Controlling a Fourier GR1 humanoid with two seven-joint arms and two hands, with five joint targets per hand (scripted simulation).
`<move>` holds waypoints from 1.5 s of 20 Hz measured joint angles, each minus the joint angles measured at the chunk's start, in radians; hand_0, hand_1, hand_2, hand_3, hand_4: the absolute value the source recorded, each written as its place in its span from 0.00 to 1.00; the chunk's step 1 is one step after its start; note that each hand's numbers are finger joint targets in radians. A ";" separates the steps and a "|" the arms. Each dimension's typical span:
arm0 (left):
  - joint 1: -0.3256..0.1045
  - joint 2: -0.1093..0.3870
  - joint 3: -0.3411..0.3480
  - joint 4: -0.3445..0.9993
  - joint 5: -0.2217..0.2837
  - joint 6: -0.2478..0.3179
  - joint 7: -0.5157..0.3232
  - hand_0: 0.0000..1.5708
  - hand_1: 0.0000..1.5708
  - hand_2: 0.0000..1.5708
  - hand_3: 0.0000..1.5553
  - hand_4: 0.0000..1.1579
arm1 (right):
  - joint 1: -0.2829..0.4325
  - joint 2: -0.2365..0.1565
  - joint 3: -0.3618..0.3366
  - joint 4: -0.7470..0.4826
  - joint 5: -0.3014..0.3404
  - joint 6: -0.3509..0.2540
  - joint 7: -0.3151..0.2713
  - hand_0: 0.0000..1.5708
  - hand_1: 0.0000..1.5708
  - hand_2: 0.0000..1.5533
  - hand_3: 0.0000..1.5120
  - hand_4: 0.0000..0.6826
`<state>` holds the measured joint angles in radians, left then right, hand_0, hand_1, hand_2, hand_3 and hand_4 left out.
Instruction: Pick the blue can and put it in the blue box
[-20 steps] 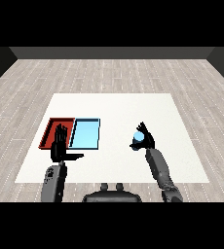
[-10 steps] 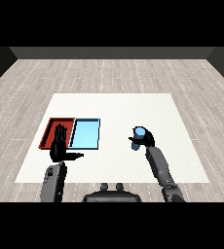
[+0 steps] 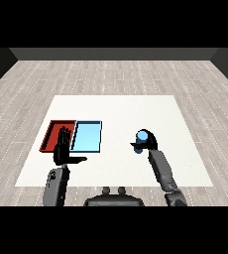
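With the right hand (image 3: 148, 141) curled round the blue can (image 3: 142, 140), the can should be kept upright and carried left, to be set in the light blue tray (image 3: 86, 137).

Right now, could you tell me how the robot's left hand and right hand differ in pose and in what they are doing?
The left hand is open, fingers straight and thumb out, holding nothing; the right hand is curled round the blue can. The left hand overlaps the red tray in view; the right is away from both trays. Both hands are black on grey forearms.
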<state>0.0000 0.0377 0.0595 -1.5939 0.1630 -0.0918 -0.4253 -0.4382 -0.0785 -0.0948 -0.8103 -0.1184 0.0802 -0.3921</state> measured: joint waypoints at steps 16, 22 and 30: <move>-0.098 -0.031 -0.166 0.139 -0.052 0.075 0.054 0.00 0.00 0.00 0.00 0.00 | 0.021 0.000 0.054 -0.338 -0.007 0.020 0.073 0.91 0.91 0.93 0.94 0.97; -0.136 -0.036 -0.184 0.176 -0.059 0.089 0.089 0.00 0.00 0.00 0.00 0.00 | 0.003 0.058 0.188 -0.389 -0.008 -0.128 0.106 0.91 0.91 0.93 0.94 0.97; -0.222 -0.037 -0.283 0.257 -0.028 0.177 0.088 0.00 0.00 0.00 0.00 0.00 | -0.032 0.075 0.290 -0.395 -0.030 -0.230 0.095 0.91 0.91 0.93 0.93 0.98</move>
<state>-0.2220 0.0003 -0.2235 -1.3373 0.1353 0.0851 -0.3371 -0.4701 -0.0030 0.1954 -1.2048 -0.1489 -0.1498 -0.2972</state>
